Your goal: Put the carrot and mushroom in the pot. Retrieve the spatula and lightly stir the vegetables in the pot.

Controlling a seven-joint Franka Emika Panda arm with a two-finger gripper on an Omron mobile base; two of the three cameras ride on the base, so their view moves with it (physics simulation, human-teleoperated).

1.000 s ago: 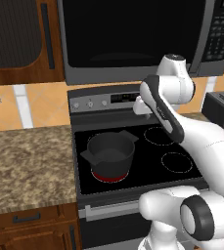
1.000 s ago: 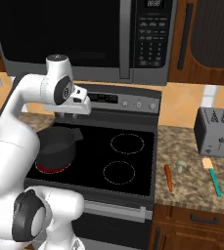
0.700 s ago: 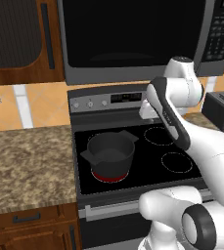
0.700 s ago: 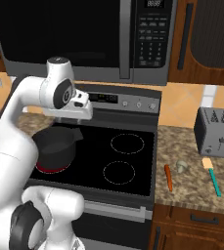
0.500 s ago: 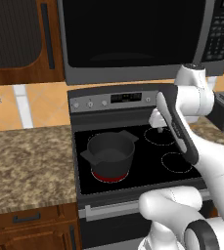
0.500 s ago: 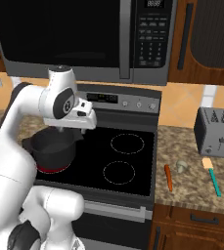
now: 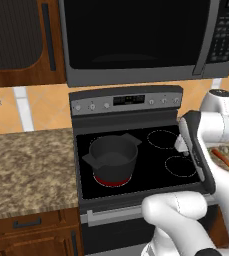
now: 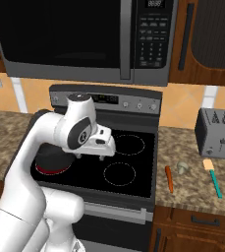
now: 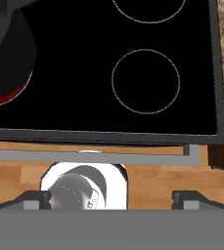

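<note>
The dark pot [image 7: 112, 156] stands on the front left burner, which glows red; in the right base view my arm covers most of the pot [image 8: 46, 158]. My gripper [image 8: 106, 156] hangs over the middle of the cooktop, right of the pot, open with nothing between its fingertips [image 9: 187, 197]. In the hand view the pot [image 9: 6, 44] sits at the upper left. On the right counter lie the orange carrot [image 8: 169, 178], the pale mushroom [image 8: 183, 168] and the teal-handled spatula [image 8: 213, 179]. The carrot [image 7: 222, 159] also peeks out beside my arm.
A black glass cooktop [image 7: 146, 172] with ring-marked burners [image 9: 145, 81] lies under the hand. A grey toaster [image 8: 217, 133] stands at the back of the right counter. A microwave [image 8: 84, 34] hangs overhead. Granite counter [image 7: 26, 165] runs left of the stove.
My arm has swung right, from above the pot to over the middle of the cooktop, and the jaws have opened wide. The pot and the things on the counter have not moved.
</note>
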